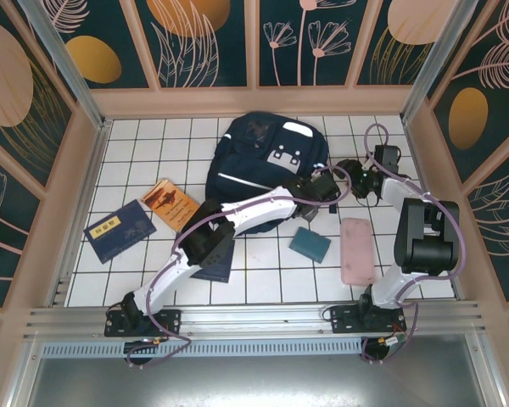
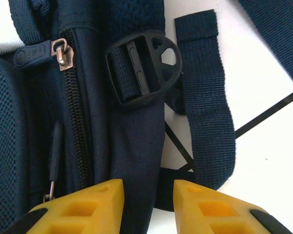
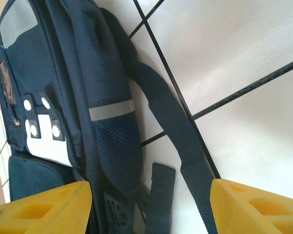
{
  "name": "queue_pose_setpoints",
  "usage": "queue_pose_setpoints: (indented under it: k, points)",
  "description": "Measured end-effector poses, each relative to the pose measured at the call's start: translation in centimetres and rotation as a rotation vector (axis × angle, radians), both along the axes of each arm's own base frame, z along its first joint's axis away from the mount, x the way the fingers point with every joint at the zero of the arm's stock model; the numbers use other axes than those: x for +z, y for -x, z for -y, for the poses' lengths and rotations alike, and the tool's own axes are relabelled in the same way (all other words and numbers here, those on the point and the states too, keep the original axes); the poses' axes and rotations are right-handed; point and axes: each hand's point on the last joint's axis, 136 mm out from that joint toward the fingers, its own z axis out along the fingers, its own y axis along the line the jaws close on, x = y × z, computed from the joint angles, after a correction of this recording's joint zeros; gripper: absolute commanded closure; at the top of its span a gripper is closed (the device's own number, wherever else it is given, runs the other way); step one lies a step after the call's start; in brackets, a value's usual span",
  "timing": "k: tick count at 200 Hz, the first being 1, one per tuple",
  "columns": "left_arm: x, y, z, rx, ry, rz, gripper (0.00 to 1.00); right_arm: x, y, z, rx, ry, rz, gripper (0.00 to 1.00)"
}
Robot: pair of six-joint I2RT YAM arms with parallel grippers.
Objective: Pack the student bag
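Observation:
The student bag [image 1: 254, 153], navy with white-grey patches, lies at the back middle of the tiled table. My left gripper [image 1: 318, 188] reaches over its right edge. In the left wrist view that gripper [image 2: 149, 200] is partly open over the student bag's [image 2: 132, 146] side fabric, beside the zip and below a black buckle [image 2: 141, 68]. A loose strap [image 2: 205, 97] lies just right of it. My right gripper [image 1: 349, 170] hovers at the bag's right side. It stands open [image 3: 151, 204] above the bag's [image 3: 53, 73] mesh pocket and a long strap [image 3: 180, 141], holding nothing.
A navy book with a yellow label [image 1: 119, 229] and an orange book [image 1: 171, 203] lie at the left. A dark notebook [image 1: 214, 267] sits under the left arm. A teal pouch [image 1: 310, 244] and a pink case [image 1: 356, 250] lie front right. Walls enclose the table.

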Motion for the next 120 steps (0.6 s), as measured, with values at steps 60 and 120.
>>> queue_pose_setpoints:
  k: [60,120]
  points:
    - [0.5,-1.0,-1.4,0.061,-0.055,0.074,0.71,-0.3,0.3,0.0,-0.010,-0.010,-0.015,0.34]
    - [0.5,-1.8,-2.4,0.084,-0.117,0.133,0.71,-0.3,0.3,-0.5,-0.004,-0.013,-0.017,0.34]
